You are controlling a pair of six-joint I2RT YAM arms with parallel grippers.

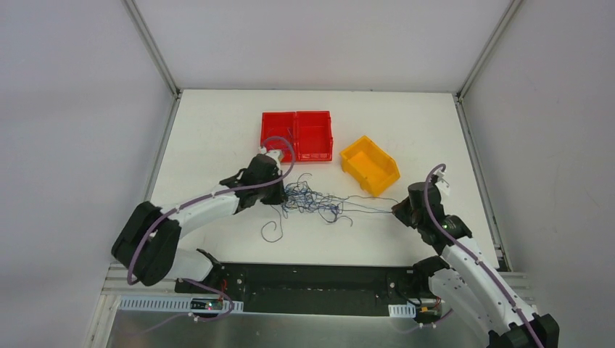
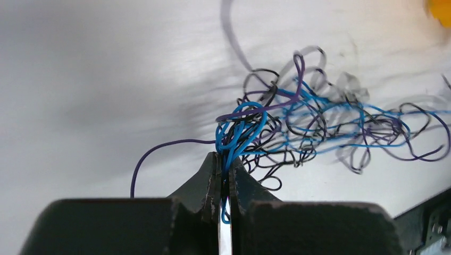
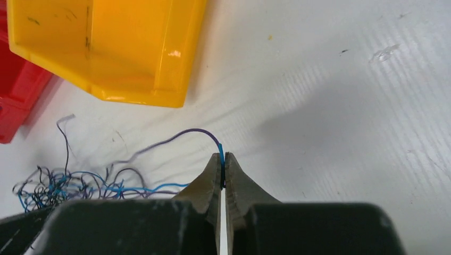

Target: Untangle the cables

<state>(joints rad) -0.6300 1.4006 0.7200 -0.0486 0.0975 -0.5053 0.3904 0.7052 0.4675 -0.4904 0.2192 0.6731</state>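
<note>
Nearest the near edge of the bench (image 1: 217, 130), one loose dark strand (image 1: 272, 230) lies alone, just short of the clump. R gripper (image 1: 397, 210), right of centre, has its jaws pressed together on a blue wire end (image 3: 220, 154), w/ a purple strand arcing off beside it. Those strands run left, drawn fairly straight, back to the cables (image 1: 312, 199). L gripper (image 1: 283, 193) sits at the clump's left side, jaws clamped on a bunch of blue loops (image 2: 236, 127); whether a purple strand is caught too, can't tell. So the cables lie btwn the two grippers at mid-bench, long axis left-right, w/ the knot right at the L gripper and well apart from the R. Judgement: next move is R opening to let go of its strands and going back left toward the clump. R has the free ends and L anchors the mass. Risk: knot tightens instead of loosening. Beyond, toward the far edge, a yellow bin (image 1: 370, 165) and two red bins (image 1: 297, 134).
</note>
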